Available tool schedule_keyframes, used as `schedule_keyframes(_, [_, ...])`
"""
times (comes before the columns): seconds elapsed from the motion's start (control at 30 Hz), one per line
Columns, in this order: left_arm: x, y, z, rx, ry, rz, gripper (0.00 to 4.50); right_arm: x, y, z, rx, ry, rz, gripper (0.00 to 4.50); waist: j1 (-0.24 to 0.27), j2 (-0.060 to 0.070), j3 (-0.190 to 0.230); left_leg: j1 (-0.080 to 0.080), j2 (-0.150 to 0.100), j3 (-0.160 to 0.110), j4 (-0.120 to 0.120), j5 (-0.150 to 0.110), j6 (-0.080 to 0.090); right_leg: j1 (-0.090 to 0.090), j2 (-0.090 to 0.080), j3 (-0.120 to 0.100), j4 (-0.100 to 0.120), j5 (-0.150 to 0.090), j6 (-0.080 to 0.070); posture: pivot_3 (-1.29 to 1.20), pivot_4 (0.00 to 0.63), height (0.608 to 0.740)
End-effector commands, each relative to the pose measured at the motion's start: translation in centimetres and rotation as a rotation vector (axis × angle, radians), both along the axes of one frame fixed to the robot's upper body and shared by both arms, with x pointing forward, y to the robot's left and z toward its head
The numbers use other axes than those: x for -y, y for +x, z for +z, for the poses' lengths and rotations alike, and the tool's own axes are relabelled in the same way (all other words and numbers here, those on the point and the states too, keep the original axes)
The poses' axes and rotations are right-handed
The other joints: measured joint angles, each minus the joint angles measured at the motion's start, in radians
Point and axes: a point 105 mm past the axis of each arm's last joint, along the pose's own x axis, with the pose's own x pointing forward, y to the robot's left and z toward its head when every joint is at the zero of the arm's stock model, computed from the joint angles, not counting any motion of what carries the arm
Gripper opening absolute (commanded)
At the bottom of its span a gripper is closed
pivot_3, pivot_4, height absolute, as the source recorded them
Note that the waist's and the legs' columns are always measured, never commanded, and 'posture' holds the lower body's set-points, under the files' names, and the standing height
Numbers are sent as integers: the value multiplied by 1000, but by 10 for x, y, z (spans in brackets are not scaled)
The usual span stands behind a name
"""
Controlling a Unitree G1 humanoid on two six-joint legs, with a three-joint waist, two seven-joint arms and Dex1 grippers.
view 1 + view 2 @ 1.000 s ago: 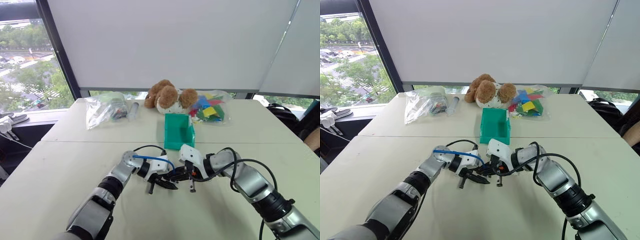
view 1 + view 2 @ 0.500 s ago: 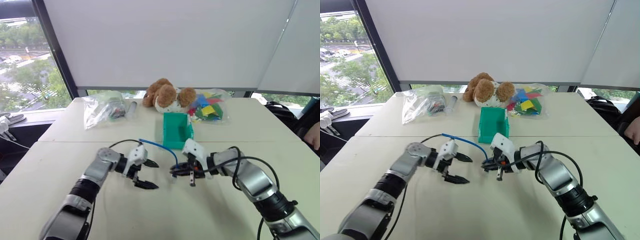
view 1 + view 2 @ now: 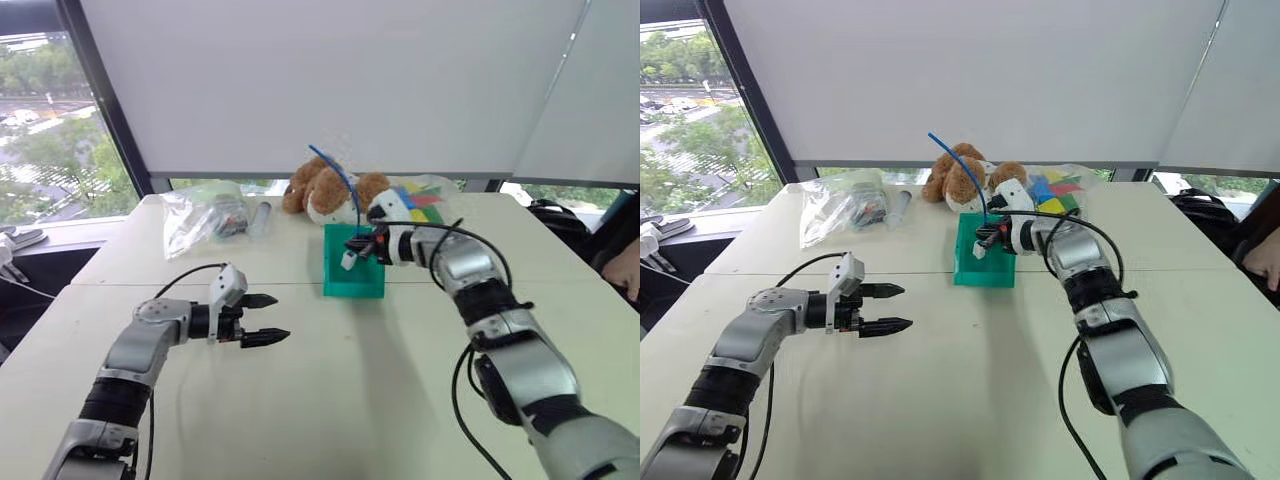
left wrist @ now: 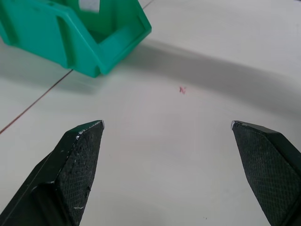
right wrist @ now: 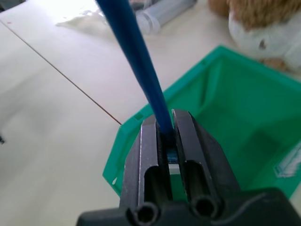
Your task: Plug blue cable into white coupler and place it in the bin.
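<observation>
Now right claw [image 3: 362,246], clenched on thin blue cable [image 5: 136,61] with small white coupler [image 3: 346,260], hovers over teal plastic bin [image 3: 352,282]; release remains. Left claw [image 3: 262,319] gapes empty.

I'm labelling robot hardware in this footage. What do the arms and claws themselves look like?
Both arms are built of silver-grey metal segments joined by black sections, with loose black cables looping alongside. Each wrist ends in a white housing. The left claw and right claw each have two black fingers, tapering to points, with a finely textured gripping face.

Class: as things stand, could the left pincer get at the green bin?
Probably yes. The left pincer is open and empty over bare table, with nothing between it and the bin; the right pincer, shut on the blue cable, hangs above the bin.
</observation>
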Motion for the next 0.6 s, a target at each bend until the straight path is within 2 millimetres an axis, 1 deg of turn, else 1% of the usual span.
schedule_keyframes(0.03, [-2, -2, 16, 51, -20, 13, 4460, 2, 11, 15, 31, 1, -57, 0, 1, 0, 0, 0, 0, 0, -1, 0, 0, 0, 0, 0, 0, 0, 0, 0, 150, 740])
schedule_keyframes(0.1, [-2, -2, 16, 55, -17, 21, 4500, 1, 13, 11, 21, -30, -71, 804, 1, 0, 0, 0, 0, 0, -2, 1, -1, -1, 0, 0, 0, 0, 0, 0, 150, 740])
schedule_keyframes(0.13, [-2, -2, 16, 57, -18, 24, 4500, 2, 15, 9, 23, -46, -82, 1087, 0, 0, 0, 0, 0, 0, -3, 1, -1, -1, 0, 0, 0, 0, 0, 0, 150, 740])
schedule_keyframes(0.2, [-2, -3, 16, 59, -20, 27, 4500, 3, 17, 9, 31, -62, -112, 1995, 0, 0, 0, 0, 0, 0, -4, 1, -2, -2, 0, 0, 0, 0, 0, 0, 150, 740])
schedule_keyframes(0.23, [-1, -3, 17, 60, -25, 28, 4500, 4, 19, 12, 39, -51, -133, 2628, -1, 0, 0, 0, 0, 0, -4, 1, -3, -2, 0, 0, 0, 0, 0, 0, 150, 740])
schedule_keyframes(0.33, [0, -4, 20, 58, -49, 32, 4500, 5, 22, 27, 61, 14, -169, 4070, -3, 0, 0, 0, -1, 0, -8, 3, -5, -5, 0, 1, 0, 0, -1, 0, 150, 740])
schedule_keyframes(0.37, [0, -5, 21, 58, -53, 33, 4500, 7, 23, 34, 78, 33, -182, 4461, -3, 0, 0, 0, -1, 0, -9, 3, -6, -6, 0, 1, 1, 0, -1, 0, 150, 740])
schedule_keyframes(0.4, [1, -5, 21, 58, -56, 33, 4500, 7, 23, 41, 91, 54, -188, 4461, -3, 0, 0, 0, -1, 0, -11, 4, -7, -7, 0, 1, 1, 1, -1, 0, 150, 740])
schedule_keyframes(0.47, [2, -6, 24, 55, -70, 31, 4500, 12, 24, 61, 137, 99, -202, 4461, -3, 0, 0, 0, 0, 0, -13, 6, -10, -9, 0, 1, 2, 1, -1, 0, 150, 740])
schedule_keyframes(0.6, [4, -7, 27, 53, -83, 28, 4500, 30, 20, 110, 225, 215, -224, 4461, -2, 0, 0, -1, 0, 1, -13, 5, -9, -9, 0, 1, 2, 1, -1, 0, 150, 740])
